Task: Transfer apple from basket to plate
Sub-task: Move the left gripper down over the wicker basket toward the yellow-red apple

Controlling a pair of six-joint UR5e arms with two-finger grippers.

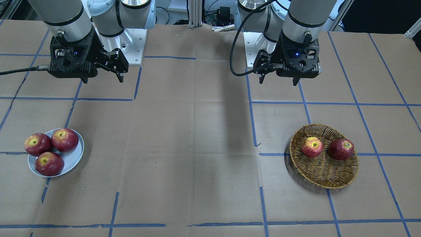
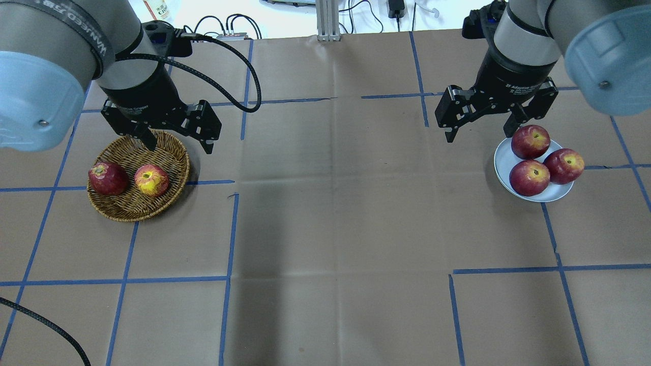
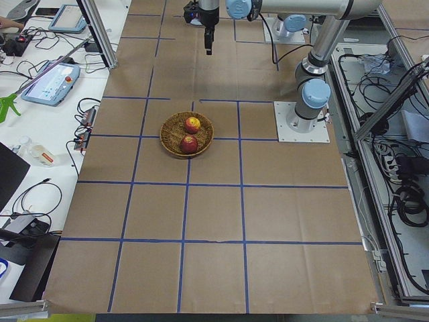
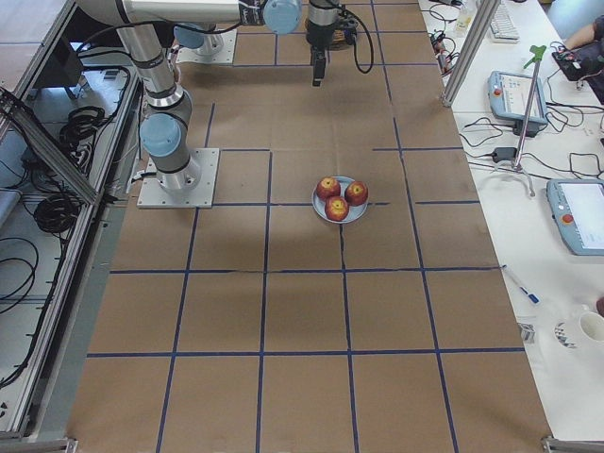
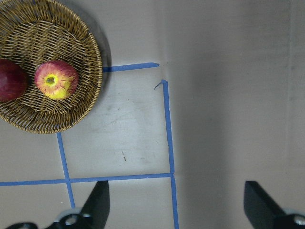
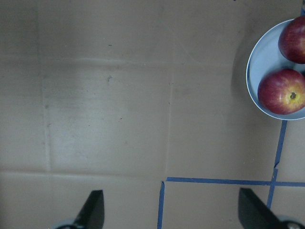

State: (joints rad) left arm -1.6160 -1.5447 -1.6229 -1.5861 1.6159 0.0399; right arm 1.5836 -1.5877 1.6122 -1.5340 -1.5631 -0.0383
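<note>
The apple point(image 2: 151, 180), pale red with a yellow patch around its stem, lies in the wicker basket point(image 2: 127, 204) beside a darker red apple point(image 2: 108, 178). It also shows in the front view point(image 1: 312, 146) and the left wrist view point(image 5: 56, 79). My left gripper point(image 2: 178, 145) is open and empty, raised beside the basket, toward the table's middle. The grey-blue plate point(image 2: 503, 160) holds three dark red apples. My right gripper point(image 2: 478, 134) is open and empty, raised beside the plate's edge toward the table's middle.
Brown paper with a blue tape grid point(image 2: 231, 229) covers the table. The arm base plates point(image 1: 135, 42) stand at the robot's side. Desks with teach pendants point(image 4: 578, 212) and cables line the operators' side beyond the table edge.
</note>
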